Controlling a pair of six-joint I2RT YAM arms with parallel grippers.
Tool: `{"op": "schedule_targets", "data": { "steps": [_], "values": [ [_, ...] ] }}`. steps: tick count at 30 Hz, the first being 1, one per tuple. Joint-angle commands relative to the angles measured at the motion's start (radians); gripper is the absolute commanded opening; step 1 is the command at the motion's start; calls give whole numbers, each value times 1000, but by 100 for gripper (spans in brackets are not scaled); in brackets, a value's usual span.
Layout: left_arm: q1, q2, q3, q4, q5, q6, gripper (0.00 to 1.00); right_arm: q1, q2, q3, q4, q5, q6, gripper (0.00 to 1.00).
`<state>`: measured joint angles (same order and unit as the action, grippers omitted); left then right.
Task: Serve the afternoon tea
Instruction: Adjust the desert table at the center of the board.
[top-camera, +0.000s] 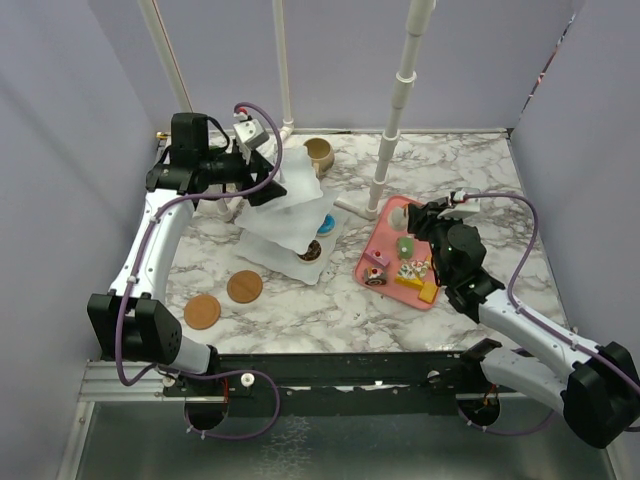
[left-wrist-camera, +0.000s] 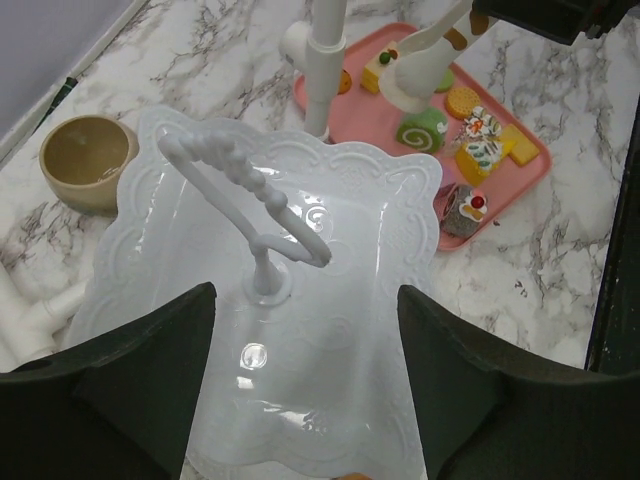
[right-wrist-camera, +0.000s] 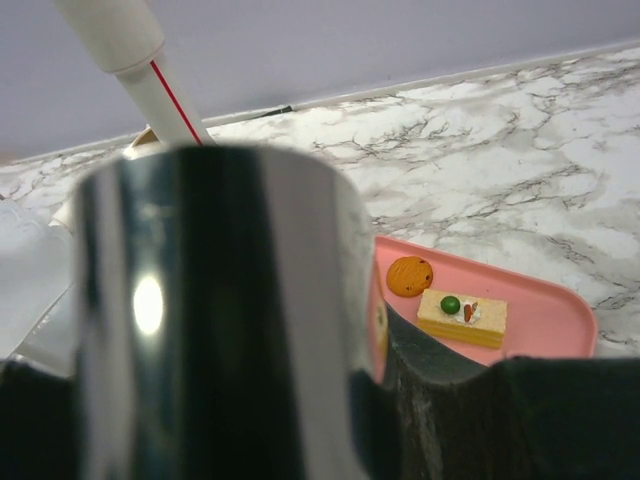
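Left fingers (left-wrist-camera: 140, 390) were spread above the top plate of the white three-tier stand (top-camera: 290, 215), left of centre in the overhead frame. Right fingers (right-wrist-camera: 560, 420) pinched the metal tongs (right-wrist-camera: 210, 320) above the pink tray (top-camera: 383, 232) of toy pastries (top-camera: 410, 270), right of centre.

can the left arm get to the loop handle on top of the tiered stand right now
Probably yes. The left gripper hangs open over the stand's top plate, and the loop handle rises just ahead of its jaws, with nothing in between.
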<state>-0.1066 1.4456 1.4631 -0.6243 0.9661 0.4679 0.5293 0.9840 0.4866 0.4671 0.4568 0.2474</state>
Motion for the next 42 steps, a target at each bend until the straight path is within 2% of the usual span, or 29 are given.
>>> {"op": "schedule_targets", "data": {
  "steps": [1, 12, 16, 21, 25, 29, 30, 35, 42],
  "values": [
    [4, 19, 58, 64, 100, -40, 76, 5, -31, -17, -7, -12, 16, 29],
    [16, 47, 2, 98, 161, 31, 73, 5, -49, -8, -24, -7, 21, 28],
    [15, 65, -1, 132, 163, 38, 61, 5, -51, -7, -25, -6, 27, 28],
    [-4, 50, -50, 276, 103, -88, 44, 5, -52, -5, -25, -4, 32, 28],
    [-33, -27, -198, 588, -7, -325, 32, 5, -50, -3, -18, -13, 30, 26],
    [-74, -74, -289, 715, -128, -441, 4, 5, -53, -2, -11, -46, 14, 26],
    [-85, -90, -307, 738, -169, -459, 0, 5, -54, -2, -8, -56, 12, 26],
    [-151, -157, -359, 801, -372, -515, 0, 5, -54, 3, 0, -104, 11, 26],
    [-301, -241, -395, 790, -699, -481, 0, 5, -51, 5, 20, -187, 15, 26]
  ]
}}
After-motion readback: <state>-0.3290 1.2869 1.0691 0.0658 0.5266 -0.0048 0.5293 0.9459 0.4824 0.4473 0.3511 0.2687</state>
